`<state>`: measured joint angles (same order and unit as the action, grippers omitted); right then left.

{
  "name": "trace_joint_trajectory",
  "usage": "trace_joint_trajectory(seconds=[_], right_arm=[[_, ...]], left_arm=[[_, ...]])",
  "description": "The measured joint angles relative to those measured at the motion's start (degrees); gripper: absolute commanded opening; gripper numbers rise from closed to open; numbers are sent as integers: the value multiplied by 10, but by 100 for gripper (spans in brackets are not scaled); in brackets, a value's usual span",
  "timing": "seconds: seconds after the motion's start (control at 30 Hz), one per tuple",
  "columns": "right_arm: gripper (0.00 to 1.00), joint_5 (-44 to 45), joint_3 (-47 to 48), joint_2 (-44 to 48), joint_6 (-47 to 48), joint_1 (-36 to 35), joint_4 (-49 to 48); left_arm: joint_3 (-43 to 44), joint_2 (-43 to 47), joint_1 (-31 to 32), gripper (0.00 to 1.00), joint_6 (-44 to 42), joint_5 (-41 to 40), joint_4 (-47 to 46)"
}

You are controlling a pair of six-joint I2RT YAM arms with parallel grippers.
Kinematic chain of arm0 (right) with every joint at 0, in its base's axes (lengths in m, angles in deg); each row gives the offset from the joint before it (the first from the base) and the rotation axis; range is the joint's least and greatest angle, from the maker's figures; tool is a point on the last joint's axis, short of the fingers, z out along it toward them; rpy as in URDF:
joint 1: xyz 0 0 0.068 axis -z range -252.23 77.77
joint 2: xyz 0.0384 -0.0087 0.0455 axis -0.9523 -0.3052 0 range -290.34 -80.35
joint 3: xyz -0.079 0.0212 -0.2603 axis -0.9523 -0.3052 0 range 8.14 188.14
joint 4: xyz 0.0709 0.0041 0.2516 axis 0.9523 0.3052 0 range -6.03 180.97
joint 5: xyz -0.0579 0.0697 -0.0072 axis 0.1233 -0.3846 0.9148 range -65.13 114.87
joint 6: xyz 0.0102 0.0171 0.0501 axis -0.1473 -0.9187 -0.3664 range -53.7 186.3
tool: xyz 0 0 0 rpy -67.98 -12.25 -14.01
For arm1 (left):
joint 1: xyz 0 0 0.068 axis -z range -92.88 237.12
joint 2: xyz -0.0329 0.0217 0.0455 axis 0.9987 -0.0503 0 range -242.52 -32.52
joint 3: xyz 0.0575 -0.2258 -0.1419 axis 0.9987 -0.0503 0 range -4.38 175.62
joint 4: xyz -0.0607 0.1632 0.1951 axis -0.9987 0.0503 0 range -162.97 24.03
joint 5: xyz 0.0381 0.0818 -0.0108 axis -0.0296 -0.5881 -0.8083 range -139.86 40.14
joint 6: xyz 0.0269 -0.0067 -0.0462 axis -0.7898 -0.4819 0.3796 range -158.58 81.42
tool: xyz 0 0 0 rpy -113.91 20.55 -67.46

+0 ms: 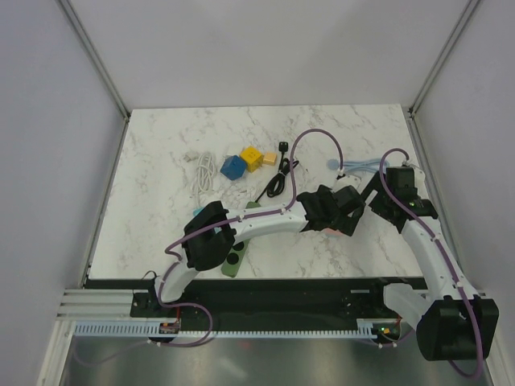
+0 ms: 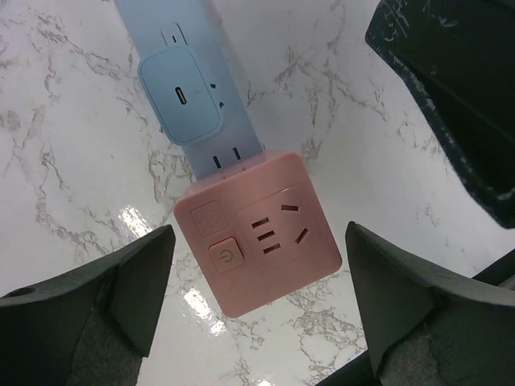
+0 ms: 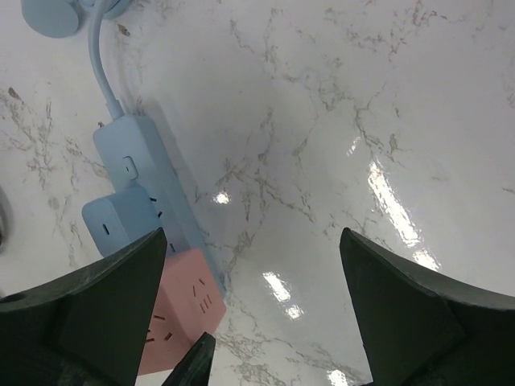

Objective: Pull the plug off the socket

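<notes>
We see a white marble tabletop (image 1: 161, 225) from above, with two white robot arms reaching in from the near edge. The left arm stretches across to the right of centre, and the right arm bends in from the right side to meet it.

Under the left arm's camera lies a pink adapter (image 2: 257, 241), a squarish block with a power button and socket slots on its face. It sits on the end of a pale blue power strip (image 2: 193, 48) that runs away across the marble. Just beyond the pink adapter, a pale blue charger (image 2: 181, 95) with a small oval port is plugged into the same strip.

The left fingers (image 2: 133, 293) stand wide apart, one on each side of the pink adapter, and grip nothing. Whether they touch it we cannot tell.

The right fingers (image 3: 402, 310) are also spread wide and hold nothing. They hang over bare marble, with the strip, the charger and the pink adapter off to one side near one finger. The strip's cable (image 3: 100, 72) curves away from its far end.

On the left half of the tabletop sit a blue cube (image 1: 233, 167), a yellow cube (image 1: 252, 157), a coiled white cable (image 1: 203, 173) and a black cable (image 1: 278, 173). A green power strip (image 1: 235, 259) lies partly hidden beneath the left arm.
</notes>
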<state>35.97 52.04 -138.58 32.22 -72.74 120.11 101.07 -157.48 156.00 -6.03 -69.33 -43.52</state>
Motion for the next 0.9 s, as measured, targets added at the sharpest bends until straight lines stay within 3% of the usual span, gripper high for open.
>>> trace_joint_trajectory(seconds=[0.17, 0.63, 0.9], right_arm=[[97, -34, -2, -12, 2, 0, -12], [98, -167, -30, -47, 36, 0, -87], [95, -217, -39, -68, 40, 29, -134]], left_arm=[[0, -3, 0, 76, -12, 7, 3], [-92, 52, -34, 2, -24, 92, -58], [-133, 81, -60, 2, -45, 146, -70]])
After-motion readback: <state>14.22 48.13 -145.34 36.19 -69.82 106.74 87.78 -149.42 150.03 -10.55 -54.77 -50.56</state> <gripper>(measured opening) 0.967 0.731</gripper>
